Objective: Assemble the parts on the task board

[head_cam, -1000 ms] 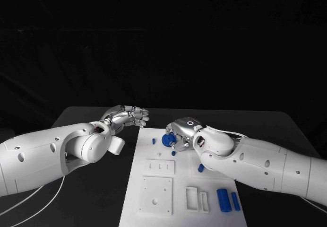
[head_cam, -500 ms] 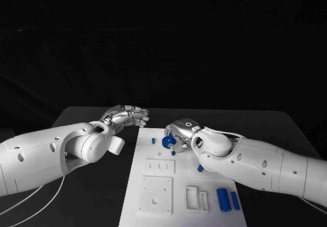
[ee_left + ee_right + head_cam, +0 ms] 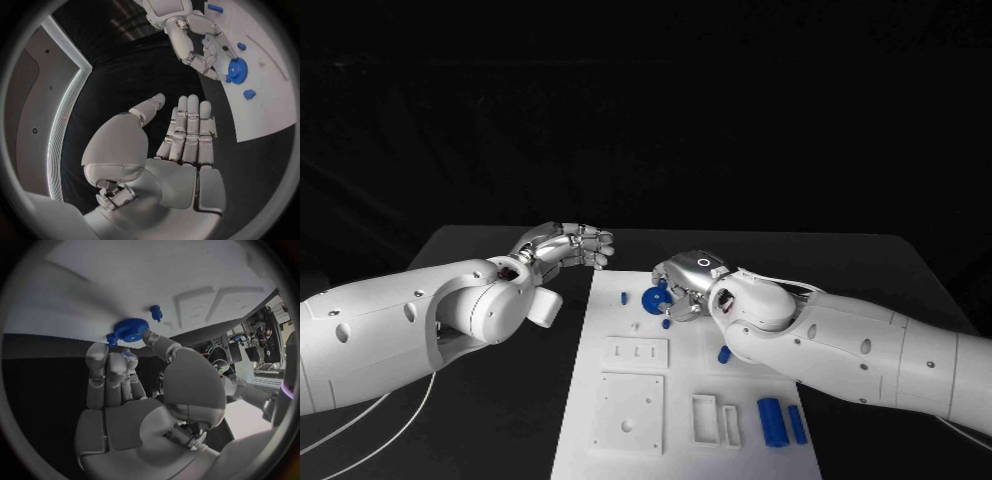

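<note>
The white task board (image 3: 687, 372) lies in the middle of the table. Over its far end my right hand (image 3: 687, 288) pinches a blue toothed gear (image 3: 656, 297) between thumb and fingers, low at the board's surface. The right wrist view has the gear (image 3: 130, 330) at the fingertips against the board (image 3: 156, 275). My left hand (image 3: 568, 244) hovers off the board's far left corner. Its fingers (image 3: 187, 135) are straight, the thumb is apart, and it holds nothing. The left wrist view looks across at the right hand (image 3: 200, 45) on the gear (image 3: 236, 70).
Small blue pegs (image 3: 625, 298) (image 3: 666, 323) lie near the gear, another blue piece (image 3: 726, 354) lies mid-board, and two blue cylinders (image 3: 772, 421) (image 3: 798, 424) lie near right. White blocks (image 3: 635, 352), a square plate (image 3: 632, 412) and narrow frames (image 3: 707, 418) sit on the near half.
The right hand has shifted very slightly with the gear, left and then back. The left hand has stayed where it was.
</note>
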